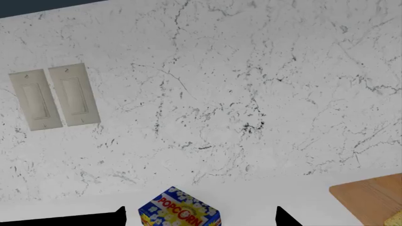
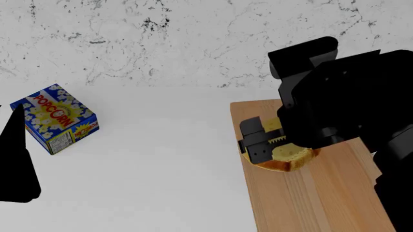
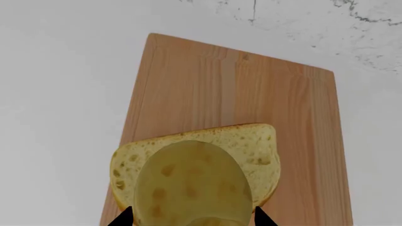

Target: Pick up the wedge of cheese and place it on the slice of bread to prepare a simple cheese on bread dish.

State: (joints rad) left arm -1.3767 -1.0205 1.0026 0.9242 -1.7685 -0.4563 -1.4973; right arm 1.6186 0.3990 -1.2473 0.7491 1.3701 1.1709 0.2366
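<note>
1. The wedge of cheese [image 3: 191, 186] is seen held just above the slice of bread [image 3: 254, 146] in the right wrist view, covering most of the crumb; bread crust is left showing around it.
2. The bread is placed on the wooden cutting board [image 2: 310, 198], toward the board's far end at about 12 o'clock of its centre in the head view.
3. The right gripper [image 3: 193, 217] is holding the cheese, with the two dark fingertips [image 3: 122, 217] spread on either side of the wedge.
4. In the head view, the cheese [image 2: 274, 124] and bread [image 2: 290, 159] are mostly hidden by the right arm; only yellow edges and a bit of brown crust are visible.
5. The left gripper [image 1: 199, 217] is held apart, both tips seen at the frame edge with nothing between them, aimed at the marbled wall [image 1: 251, 94].
6. A popcorn box [image 2: 55, 118] is set on the white counter [image 2: 161, 164] at about 9 o'clock of the board, well apart from it.
7. Two beige wall switches [image 1: 55, 96] are mounted side by side on the wall.
</note>
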